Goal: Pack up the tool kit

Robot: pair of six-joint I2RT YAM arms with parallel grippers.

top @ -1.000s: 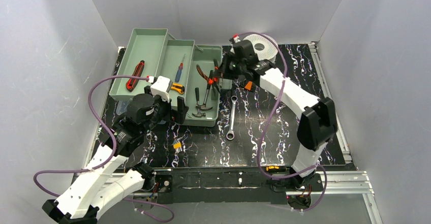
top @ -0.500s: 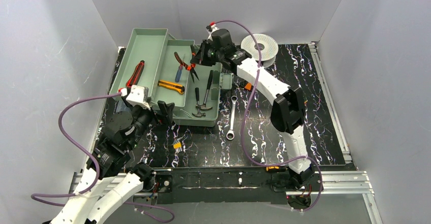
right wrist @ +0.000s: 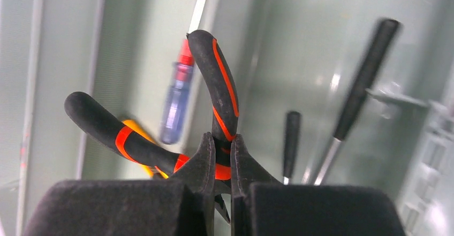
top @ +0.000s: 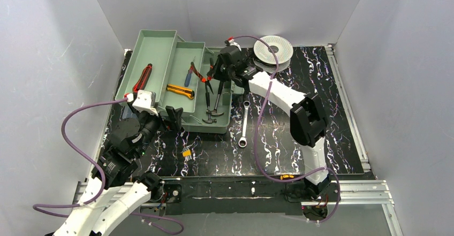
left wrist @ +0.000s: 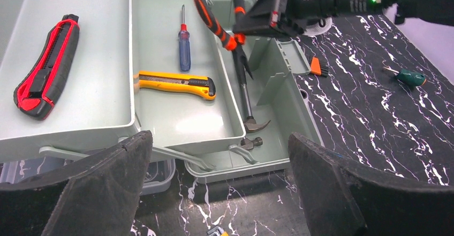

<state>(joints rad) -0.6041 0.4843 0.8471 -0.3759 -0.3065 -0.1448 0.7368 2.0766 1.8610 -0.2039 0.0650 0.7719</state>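
Right gripper (right wrist: 221, 164) was seen clenched on the pliers (right wrist: 217, 94), gripped near the pivot; both black-and-orange handles were fanned out ahead of the fingertips; the nose could be partly seen from the wrist view. From the left wrist view the pliers were held in the air, tilted, nose down; they were positioned over the wall between the middle tray and the deep compartment of the toolbox (top: 160, 32), not resting on anything.

Left gripper (left wrist: 219, 139) was released, fingers (left wrist: 107, 193) spread wide, nothing held; it was parked just in front of the toolbox's near edge, pointed at the box.

Toolbox was open on the table (top: 321, 113), back left. Far-left tray: red knife (left wrist: 48, 67) laid lengthwise. Middle tray: yellow knife (left wrist: 174, 83) laid crosswise, screwdriver (left wrist: 184, 46) with blue handle behind it, the two apart. Deep compartment: hammer (left wrist: 245, 94) laid with its head toward the near wall.

Wrench (top: 243, 123) was left on the table just right of the toolbox, outside it; a white spool (top: 273, 48) was sitting at the back behind the right arm; a small yellow part (top: 187, 153) was lying on the table in front of the box.
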